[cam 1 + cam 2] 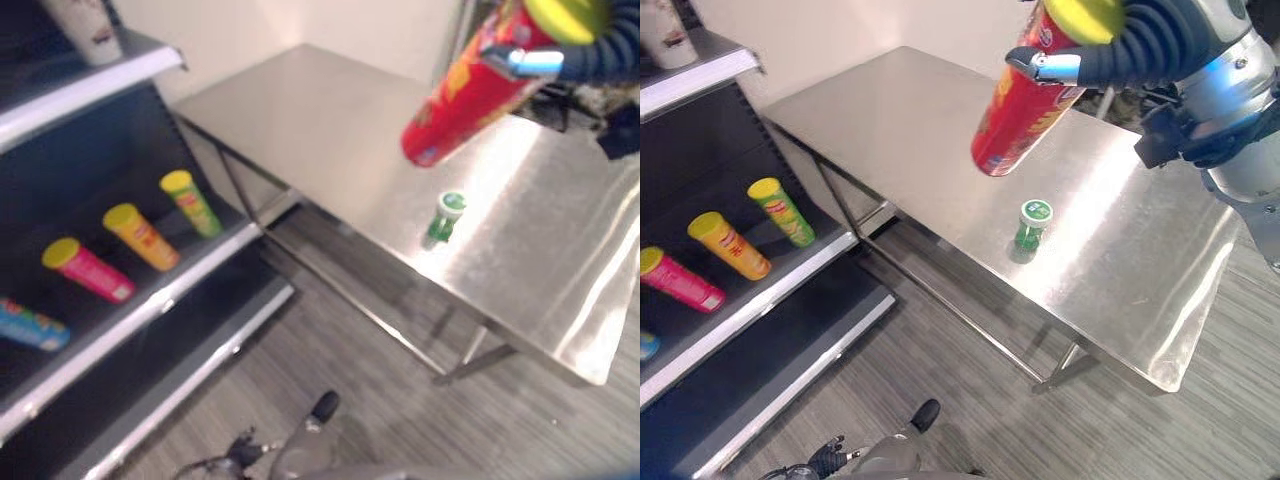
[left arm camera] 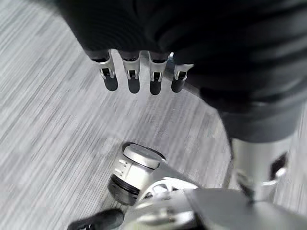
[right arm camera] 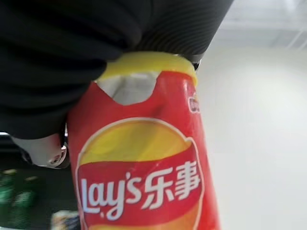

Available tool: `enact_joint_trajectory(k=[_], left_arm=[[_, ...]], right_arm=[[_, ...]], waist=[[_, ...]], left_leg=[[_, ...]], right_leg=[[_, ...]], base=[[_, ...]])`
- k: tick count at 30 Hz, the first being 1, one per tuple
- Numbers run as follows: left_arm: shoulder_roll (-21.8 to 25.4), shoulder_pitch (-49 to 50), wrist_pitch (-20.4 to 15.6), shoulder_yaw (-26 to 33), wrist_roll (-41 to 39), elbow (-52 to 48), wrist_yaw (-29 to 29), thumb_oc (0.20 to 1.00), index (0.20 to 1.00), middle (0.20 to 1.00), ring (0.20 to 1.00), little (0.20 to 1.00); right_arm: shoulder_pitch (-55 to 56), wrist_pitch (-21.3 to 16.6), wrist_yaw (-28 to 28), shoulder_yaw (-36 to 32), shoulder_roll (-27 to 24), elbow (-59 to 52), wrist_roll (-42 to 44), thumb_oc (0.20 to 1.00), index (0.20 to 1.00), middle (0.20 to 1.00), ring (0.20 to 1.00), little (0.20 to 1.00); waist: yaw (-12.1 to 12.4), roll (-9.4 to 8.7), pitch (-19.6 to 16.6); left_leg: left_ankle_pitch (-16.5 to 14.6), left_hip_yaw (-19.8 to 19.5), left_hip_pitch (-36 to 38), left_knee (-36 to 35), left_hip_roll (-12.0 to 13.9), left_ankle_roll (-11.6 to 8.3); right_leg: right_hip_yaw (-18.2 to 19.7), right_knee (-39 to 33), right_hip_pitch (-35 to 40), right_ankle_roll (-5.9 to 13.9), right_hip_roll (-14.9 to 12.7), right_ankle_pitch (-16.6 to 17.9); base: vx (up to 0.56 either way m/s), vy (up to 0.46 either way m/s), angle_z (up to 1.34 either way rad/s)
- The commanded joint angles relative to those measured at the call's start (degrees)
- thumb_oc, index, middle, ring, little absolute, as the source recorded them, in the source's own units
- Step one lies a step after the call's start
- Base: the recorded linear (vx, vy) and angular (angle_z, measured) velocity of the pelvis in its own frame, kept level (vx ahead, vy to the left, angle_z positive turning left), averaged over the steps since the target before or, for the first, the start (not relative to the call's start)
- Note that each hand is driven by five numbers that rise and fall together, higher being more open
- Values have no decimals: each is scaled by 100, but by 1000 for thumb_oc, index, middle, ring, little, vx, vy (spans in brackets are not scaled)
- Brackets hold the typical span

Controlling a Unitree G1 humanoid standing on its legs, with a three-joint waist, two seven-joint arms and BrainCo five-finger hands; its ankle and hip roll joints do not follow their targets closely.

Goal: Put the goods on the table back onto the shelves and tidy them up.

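A red chip can (image 1: 1025, 100) with a yellow lid hangs tilted in the air above the steel table (image 1: 300, 110). My right hand (image 1: 1135, 45) is shut on its upper end; the right wrist view has the can (image 3: 144, 182) close up under the dark cover. A small green bottle (image 1: 447, 215) with a white-green cap stands on the table near its front edge, below the can. My left hand (image 2: 139, 28) hangs over the grey floor with its fingers (image 2: 132, 79) straight and holding nothing.
The dark shelf unit stands at left. On its middle board (image 1: 150, 300) stand a green can (image 1: 192, 203), an orange can (image 1: 142, 237), a pink can (image 1: 88, 270) and a blue one (image 1: 30, 327). A white cup (image 1: 85, 28) stands on the top board.
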Motion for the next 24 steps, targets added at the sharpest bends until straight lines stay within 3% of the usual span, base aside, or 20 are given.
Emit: enact_joint_trajectory(k=[1, 4, 6, 7, 11, 14, 18, 19, 20, 21, 23, 24], left_arm=[[-33, 58, 20, 201, -140, 384, -26, 1000, 1000, 1000, 1000, 1000], [-84, 127, 55, 406, -131, 494, 12, 1000, 1000, 1000, 1000, 1000], [-104, 149, 48, 330, 87, 521, 49, 1000, 1000, 1000, 1000, 1000], [-92, 181, 37, 215, 316, 506, 80, 1000, 1000, 1000, 1000, 1000], [-91, 264, 11, 43, 593, 447, 73, 1000, 1000, 1000, 1000, 1000], [-117, 313, 16, -42, 693, 484, 46, 1000, 1000, 1000, 1000, 1000], [-156, 355, 25, -240, 893, 447, -33, 1000, 1000, 1000, 1000, 1000], [-175, 371, 10, -301, 914, 391, -67, 1000, 1000, 1000, 1000, 1000], [-223, 381, 17, -354, 981, 364, -93, 1000, 1000, 1000, 1000, 1000], [-247, 390, 15, -373, 1020, 368, -119, 1000, 1000, 1000, 1000, 1000], [-349, 392, -2, -471, 1135, 373, -161, 1000, 1000, 1000, 1000, 1000], [-339, 388, -2, -478, 1136, 374, -160, 1000, 1000, 1000, 1000, 1000]], right_arm=[[308, 56, -199, -580, 103, -26, 357, 200, 200, 200, 200, 200], [471, 47, -146, -643, -18, -73, 314, 200, 200, 200, 200, 200], [549, -3, -110, -718, -148, -107, 358, 200, 200, 200, 200, 200], [598, -48, -78, -751, -254, -126, 429, 200, 200, 200, 200, 200], [776, -170, 34, -854, -466, -155, 571, 200, 200, 200, 200, 200], [754, -193, 81, -790, -540, -118, 580, 200, 200, 200, 200, 200], [732, -224, 128, -745, -582, -90, 603, 200, 200, 200, 200, 200], [730, -226, 131, -778, -610, -99, 618, 200, 200, 200, 200, 200], [817, -194, 158, -809, -570, -93, 581, 200, 200, 200, 200, 200], [898, -160, 221, -858, -514, -131, 559, 200, 200, 200, 200, 200], [1251, -109, 237, -1067, -330, -150, 428, 200, 200, 200, 200, 200], [1302, -105, 238, -1120, -327, -165, 425, 200, 200, 200, 200, 200]], waist=[[8, -606, -208], [-110, -606, -258], [-258, -576, -320], [-345, -523, -350], [-599, -334, -516], [-751, -213, -613], [-890, -94, -723], [-885, -60, -726], [-912, -26, -753], [-922, -15, -766], [-959, -26, -766], [-948, -56, -767]], left_leg=[[-725, 672, 326, -125, -174, 579], [-906, 1082, 776, 33, 411, 617], [-822, 1401, 1034, 51, 860, 573], [-669, 1551, 1224, 37, 1176, 504], [265, 1782, 1533, -33, 1924, 198], [932, 1820, 1681, -101, 2256, -37], [1283, 1895, 1750, -344, 2469, -292], [1149, 1885, 1712, -353, 2443, -268], [795, 1901, 1736, -393, 2370, -280], [202, 1935, 1766, -393, 2286, -244], [-1305, 2110, 1843, -393, 1946, -36], [-1291, 2110, 1832, -393, 1917, -27]], right_leg=[[500, -663, -276, 665, -909, 606], [10, -684, -366, 643, -1101, 643], [-244, -639, -491, 660, -1211, 670], [-371, -602, -553, 683, -1266, 668], [-757, -483, -887, 782, -1494, 757], [-938, -353, -1163, 916, -1746, 874], [-1013, -138, -1483, 1180, -2157, 1068], [-1018, -98, -1514, 1249, -2246, 1131], [-1018, -54, -1594, 1359, -2364, 1244], [-946, -99, -1575, 1436, -2418, 1342], [-821, -169, -1622, 1633, -2761, 1628], [-809, -185, -1631, 1639, -2785, 1655]], base=[[-214, 3, 60], [-184, 29, 38], [-164, 118, 55], [-201, 177, 75], [-227, 250, 85], [-259, 352, 46], [-264, 368, 71], [-252, 351, 76], [-237, 307, 63], [-241, 325, 51], [-217, 314, 41], [-366, 584, 53]])
